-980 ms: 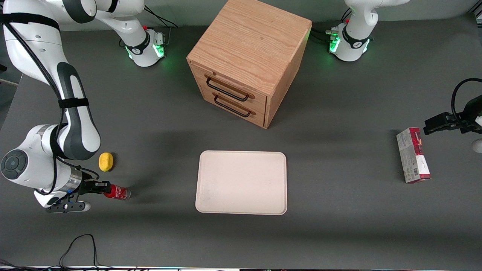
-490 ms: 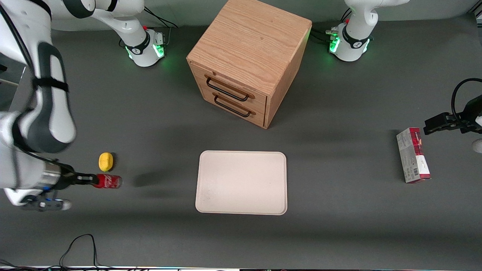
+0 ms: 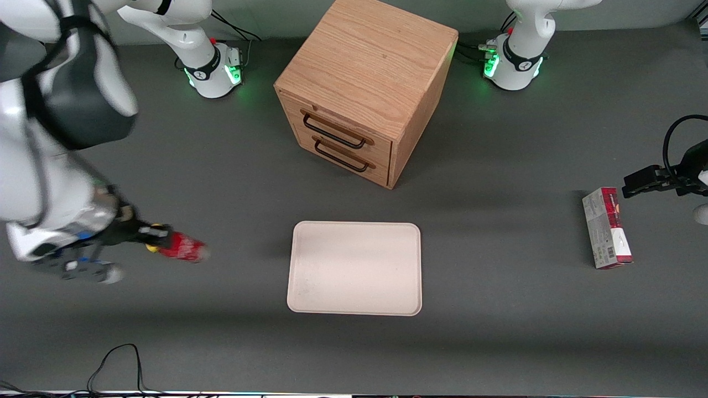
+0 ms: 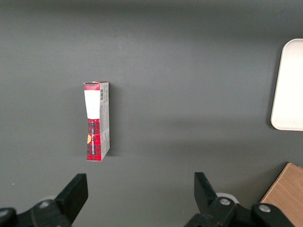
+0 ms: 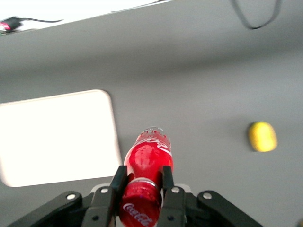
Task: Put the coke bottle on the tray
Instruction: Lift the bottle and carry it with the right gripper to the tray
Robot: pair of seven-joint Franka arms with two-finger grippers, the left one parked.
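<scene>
My right gripper [image 3: 157, 237] is shut on the neck of the coke bottle [image 3: 182, 249], a small red bottle with a red cap, and holds it off the table toward the working arm's end. In the right wrist view the gripper [image 5: 142, 177] clamps the bottle [image 5: 149, 158] just above the cap, with its clear base pointing away from the wrist. The cream tray [image 3: 354, 268] lies flat in front of the cabinet, apart from the bottle; it also shows in the right wrist view [image 5: 57, 137] and its edge in the left wrist view [image 4: 289, 90].
A yellow lemon-like object [image 5: 262, 136] lies on the table near the gripper, mostly covered by it in the front view. A wooden two-drawer cabinet [image 3: 365, 83] stands farther from the front camera than the tray. A red-and-white carton [image 3: 607, 228] lies toward the parked arm's end.
The right arm has lifted the coke bottle off the table and carried it up and toward the tray. The lemon-like object is now mostly covered by the gripper in the front view.
</scene>
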